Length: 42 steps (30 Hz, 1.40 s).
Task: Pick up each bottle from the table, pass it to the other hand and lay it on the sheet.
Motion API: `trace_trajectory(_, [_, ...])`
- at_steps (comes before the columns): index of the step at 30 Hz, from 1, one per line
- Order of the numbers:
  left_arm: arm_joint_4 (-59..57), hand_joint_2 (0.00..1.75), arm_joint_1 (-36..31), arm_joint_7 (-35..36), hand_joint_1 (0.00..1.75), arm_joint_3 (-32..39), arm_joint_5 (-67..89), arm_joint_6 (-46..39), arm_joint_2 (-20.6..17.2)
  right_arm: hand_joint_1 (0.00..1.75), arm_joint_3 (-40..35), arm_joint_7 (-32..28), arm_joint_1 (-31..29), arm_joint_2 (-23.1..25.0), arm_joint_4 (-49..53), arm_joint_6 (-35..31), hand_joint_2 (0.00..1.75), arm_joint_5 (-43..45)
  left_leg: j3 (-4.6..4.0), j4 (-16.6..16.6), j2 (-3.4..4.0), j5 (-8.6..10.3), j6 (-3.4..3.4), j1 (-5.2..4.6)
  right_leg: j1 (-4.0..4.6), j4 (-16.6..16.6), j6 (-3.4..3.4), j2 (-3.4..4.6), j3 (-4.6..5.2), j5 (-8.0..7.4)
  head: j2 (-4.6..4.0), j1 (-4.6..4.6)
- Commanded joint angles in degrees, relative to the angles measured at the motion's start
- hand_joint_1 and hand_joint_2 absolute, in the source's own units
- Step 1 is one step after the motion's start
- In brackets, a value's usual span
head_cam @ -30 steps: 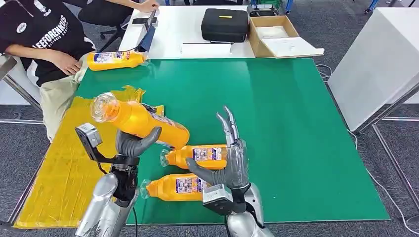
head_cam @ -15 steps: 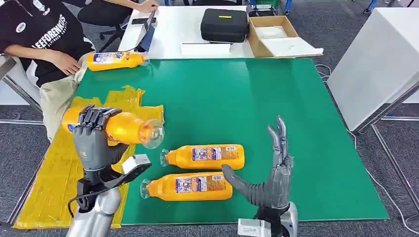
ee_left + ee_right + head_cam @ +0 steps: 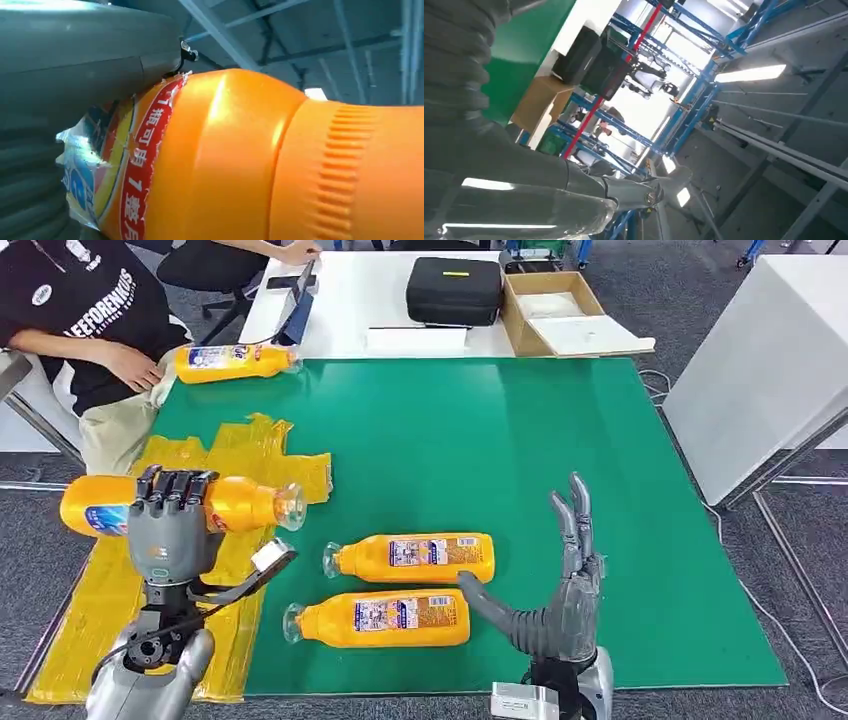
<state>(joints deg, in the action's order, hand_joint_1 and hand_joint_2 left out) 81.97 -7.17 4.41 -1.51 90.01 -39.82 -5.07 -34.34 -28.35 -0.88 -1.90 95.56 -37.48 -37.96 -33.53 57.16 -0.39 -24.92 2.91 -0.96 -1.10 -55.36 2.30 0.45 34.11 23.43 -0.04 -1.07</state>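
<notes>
From the head view, there are four orange bottles. The left hand [image 3: 165, 530] has its fingers wrapped around one held bottle [image 3: 235, 504]. This bottle lies flat in the hand, above the yellow sheet [image 3: 120, 610], with its clear cap pointing toward the green table [image 3: 560, 450]. Two bottles lie side by side on the green table just beside the sheet: the upper bottle [image 3: 415, 557] and the lower bottle [image 3: 385, 617]. The far bottle [image 3: 235, 362] lies at the table's far corner, near a seated person [image 3: 80, 320]. The right hand [image 3: 555, 610] holds nothing. Its fingers point up and its thumb sticks out toward the upper bottle, close to it but not touching. Behind the green table is a white table [image 3: 340, 300] with one black case [image 3: 455, 288] and one cardboard box [image 3: 560, 310].

From the left wrist view, the held bottle [image 3: 280, 165] is very close, with its red and blue label beside the grey thumb [image 3: 75, 65].

From the right wrist view, the right hand [image 3: 484, 165] shows its grey cover and shiny finger, with nothing in it.
</notes>
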Motion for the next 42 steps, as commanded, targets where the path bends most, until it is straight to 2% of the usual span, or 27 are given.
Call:
trace_trajectory(1, [-16.43, 1.75, -5.58, 13.56, 1.75, -14.34, -0.01, -0.18, -9.55, 0.0, 2.71, -1.77, 0.99, -1.25, 0.67, -2.52, 1.75, -0.4, 0.15, -0.07, -0.15, 0.01, -0.16, 0.01, 0.02, 0.06, -0.1, -0.2, -0.18, 0.04, 0.0, 0.0])
trace_trajectory(2, [-20.57, 1.75, -7.14, 16.86, 1.75, -17.1, -0.01, -0.18, -10.95, 0.0, 2.98, -2.36, 1.61, -1.42, 0.75, -2.52, 1.75, -0.55, 0.14, -0.08, -0.14, 0.02, -0.13, -0.03, -0.01, 0.07, -0.07, -0.18, -0.13, 0.03, 0.0, -0.02])
trace_trajectory(4, [-23.43, 1.75, -6.82, 13.99, 1.75, -12.79, -0.01, -0.18, -8.56, 0.0, 3.17, -3.14, 2.57, -1.59, 0.65, -2.52, 1.75, -0.82, 0.23, -0.11, -0.23, 0.02, -0.18, -0.02, 0.01, 0.12, -0.1, -0.25, -0.24, 0.05, 0.0, 0.0])
trace_trajectory(7, [-26.19, 1.75, -7.28, 14.05, 1.75, -12.12, -0.01, -0.18, -8.16, 0.0, 3.01, -3.59, 2.65, -1.72, 0.17, -2.52, 1.75, -0.86, 0.17, -0.08, -0.07, -0.01, -0.14, -0.02, 0.01, 0.11, -0.07, -0.07, -0.16, 0.01, 0.0, 0.0])
trace_trajectory(11, [-31.11, 1.75, -8.04, 8.54, 1.75, -5.03, -0.01, -0.18, -4.33, 0.0, 2.46, -2.33, 1.89, -1.84, -0.38, -2.52, 1.75, -1.08, 0.29, -0.08, 0.08, -0.06, -0.23, 0.03, 0.05, 0.13, -0.13, 0.01, -0.28, 0.04, 0.02, -0.02])
trace_trajectory(14, [-35.53, 1.75, -9.54, 8.38, 1.75, -4.26, -0.01, -0.18, -3.3, 0.0, 2.02, -1.97, 1.26, -2.06, -1.12, -2.52, 1.75, -0.77, 0.17, -0.06, -0.01, -0.01, -0.15, 0.0, 0.02, 0.1, -0.07, -0.04, -0.17, 0.02, 0.02, 0.0])
trace_trajectory(17, [-37.85, 1.75, -11.04, 7.27, 1.75, -3.41, -0.01, -0.18, -2.51, 0.0, 1.53, -1.8, 0.39, -2.26, -1.97, -2.52, 1.75, -0.69, 0.4, -0.08, -0.03, -0.07, -0.33, 0.07, 0.09, 0.17, -0.18, -0.13, -0.43, 0.07, 0.0, 0.0])
trace_trajectory(18, [-37.85, 1.75, -11.04, 7.27, 1.75, -3.41, -0.01, -0.18, -2.51, 0.0, 1.53, -1.8, 0.39, -2.26, -1.97, -2.52, 1.75, -0.69, 0.17, -0.05, -0.03, 0.0, -0.16, 0.02, 0.04, 0.11, -0.08, -0.08, -0.18, 0.01, 0.0, -0.02])
trace_trajectory(27, [-40.7, 1.75, -13.05, 5.61, 1.75, -1.45, -0.34, -0.18, -0.83, 0.0, 0.66, -0.74, -0.3, -2.18, -2.16, -2.52, 1.75, -1.03, 0.18, -0.03, -0.09, -0.03, -0.21, 0.04, 0.06, 0.09, -0.11, -0.13, -0.22, 0.05, 0.02, 0.0])
trace_trajectory(28, [-40.66, 1.75, -12.89, 5.52, 1.34, -0.84, -0.01, -0.18, -0.58, 0.0, 0.35, -0.41, -0.35, -2.17, -2.14, -2.52, 1.75, -1.19, 0.13, -0.03, -0.05, -0.01, -0.16, 0.02, 0.04, 0.09, -0.08, -0.07, -0.15, 0.02, 0.0, 0.0])
trace_trajectory(29, [-39.59, 1.75, -12.36, 5.32, 0.0, 0.13, -0.01, -0.18, -0.27, 0.0, 0.07, 0.02, -0.45, -2.22, -2.08, -2.52, 1.75, -1.38, 0.24, -0.02, -0.03, -0.06, -0.24, 0.05, 0.07, 0.1, -0.13, -0.07, -0.27, 0.05, 0.0, -0.02])
trace_trajectory(42, [-37.64, 1.75, -9.85, 0.01, 0.0, 6.6, -3.58, -0.18, 2.14, 0.0, 0.78, 6.89, -1.7, -2.3, -4.3, -0.59, 1.75, -7.78, 0.23, -0.04, 0.1, -0.07, -0.21, 0.04, 0.06, 0.12, -0.1, 0.07, -0.24, 0.02, 0.0, -0.02])
